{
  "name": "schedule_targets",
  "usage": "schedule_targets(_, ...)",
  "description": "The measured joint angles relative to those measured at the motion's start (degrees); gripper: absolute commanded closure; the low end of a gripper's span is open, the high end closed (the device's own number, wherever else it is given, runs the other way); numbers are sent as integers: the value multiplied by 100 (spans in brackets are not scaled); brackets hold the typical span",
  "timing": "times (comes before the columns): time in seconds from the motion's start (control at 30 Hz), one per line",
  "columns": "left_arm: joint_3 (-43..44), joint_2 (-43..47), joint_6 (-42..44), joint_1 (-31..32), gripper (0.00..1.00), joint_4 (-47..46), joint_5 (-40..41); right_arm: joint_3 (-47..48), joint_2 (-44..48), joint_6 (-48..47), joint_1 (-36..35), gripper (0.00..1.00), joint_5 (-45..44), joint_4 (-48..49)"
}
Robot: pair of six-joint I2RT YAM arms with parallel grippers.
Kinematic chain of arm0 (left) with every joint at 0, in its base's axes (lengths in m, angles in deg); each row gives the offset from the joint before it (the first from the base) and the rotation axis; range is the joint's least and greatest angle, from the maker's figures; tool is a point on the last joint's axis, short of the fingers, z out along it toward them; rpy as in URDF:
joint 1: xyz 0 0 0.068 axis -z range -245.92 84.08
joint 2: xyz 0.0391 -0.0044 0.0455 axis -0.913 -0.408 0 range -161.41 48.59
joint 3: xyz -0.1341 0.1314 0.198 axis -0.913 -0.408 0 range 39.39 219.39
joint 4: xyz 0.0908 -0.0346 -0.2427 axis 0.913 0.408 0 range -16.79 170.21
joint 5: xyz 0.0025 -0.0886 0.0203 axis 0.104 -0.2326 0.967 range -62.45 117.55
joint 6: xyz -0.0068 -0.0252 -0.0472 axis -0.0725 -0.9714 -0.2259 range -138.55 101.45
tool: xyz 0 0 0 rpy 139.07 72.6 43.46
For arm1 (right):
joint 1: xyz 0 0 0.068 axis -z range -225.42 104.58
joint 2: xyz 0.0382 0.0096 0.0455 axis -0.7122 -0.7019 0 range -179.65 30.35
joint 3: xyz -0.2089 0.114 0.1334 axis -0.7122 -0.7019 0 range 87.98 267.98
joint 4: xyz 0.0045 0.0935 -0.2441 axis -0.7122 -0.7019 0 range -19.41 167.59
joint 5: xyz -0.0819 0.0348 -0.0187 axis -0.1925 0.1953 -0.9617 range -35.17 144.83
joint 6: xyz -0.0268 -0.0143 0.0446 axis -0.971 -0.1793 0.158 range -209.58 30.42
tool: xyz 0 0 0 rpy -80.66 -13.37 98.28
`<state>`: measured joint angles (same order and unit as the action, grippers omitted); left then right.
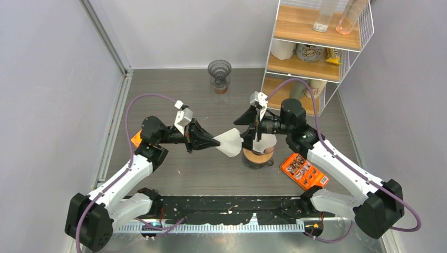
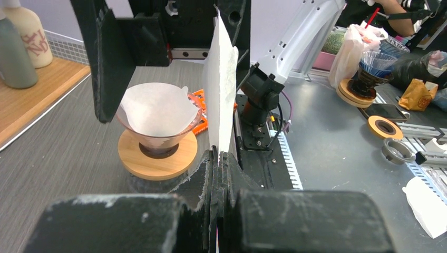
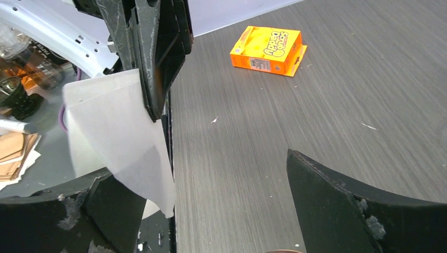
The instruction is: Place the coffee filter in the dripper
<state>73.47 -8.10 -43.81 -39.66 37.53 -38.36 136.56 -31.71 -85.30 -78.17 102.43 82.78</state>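
White arms [image 1: 126, 174], blk joints [image 1: 153, 129], cables [image 1: 138, 97] prob. purple.

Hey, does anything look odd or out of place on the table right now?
Yes: the dripper already holds a paper filter, yet the left tool pinches a second coffee filter beside it.

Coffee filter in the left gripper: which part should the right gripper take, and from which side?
Probably its free end, beyond the left gripper, approached from the right arm's side. The coffee filter is folded flat and held by one edge, so the open right gripper should close one finger on each flat face, away from the left pinch.
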Motion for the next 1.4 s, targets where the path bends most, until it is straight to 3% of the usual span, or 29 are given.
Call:
schedule_targets(0.57,28,-313,-315,35,100,-501,-17,0,-358,188,-439,21,463,216)
schedule_targets(1.0,28,-385,-428,35,100,-654,-85,-50,-160,610,-444,63,295,800)
schedule_targets(1.13,28,-389,-433,35,100,-693,-125,-52,-129,684,-444,82,258,855)
schedule_targets(1.17,28,-391,-433,35,100,-695,-122,-52,-129,695,-444,91,258,857)
schedule_targets(1.27,31,-409,-437,35,100,-695,-122,-52,-129,769,-444,95,264,859)
schedule_targets(1.3,31,-413,-437,35,97,-693,-122,-52,-129,796,-446,95,262,857)
schedule_targets(1.4,44,-422,-433,35,72,-667,-94,-52,-129,839,-455,95,221,855)
